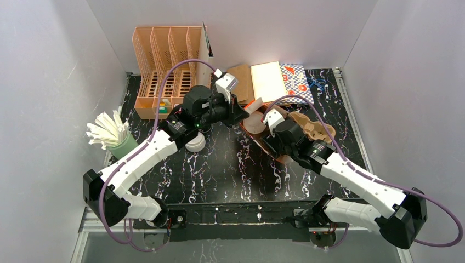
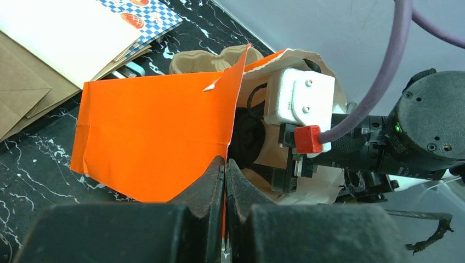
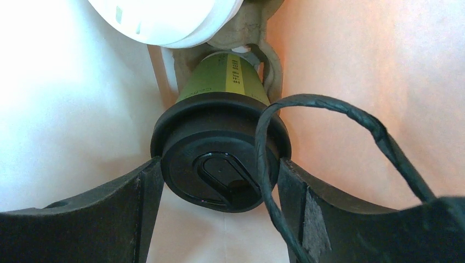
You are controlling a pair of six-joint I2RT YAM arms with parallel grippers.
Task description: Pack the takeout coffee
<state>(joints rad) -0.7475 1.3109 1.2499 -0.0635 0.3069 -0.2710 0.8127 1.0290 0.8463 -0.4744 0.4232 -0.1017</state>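
- A dark green cup [image 3: 226,82] with a yellow-green label strip, capped by a round black snap-on lid [image 3: 214,150]. The lid faces the camera, and the right gripper [image 3: 219,164] clasps its rim on both sides. It sits inside a paper bag [image 3: 60,109].
- Just beyond it is a white lid [image 3: 164,13]. Its cup is hidden.

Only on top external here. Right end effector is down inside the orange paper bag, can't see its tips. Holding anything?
Observer: Yes. Right wrist view: right end effector closed on the black snap-on plastic lid of a dark green disposable cup.
Operator: Anything fouling it?
Observer: The bag's black twisted cord handle loops across that lid.
Operator: Left arm?
Observer: Left end effector is pinched shut on the orange paper bag rim, holding the mouth open.
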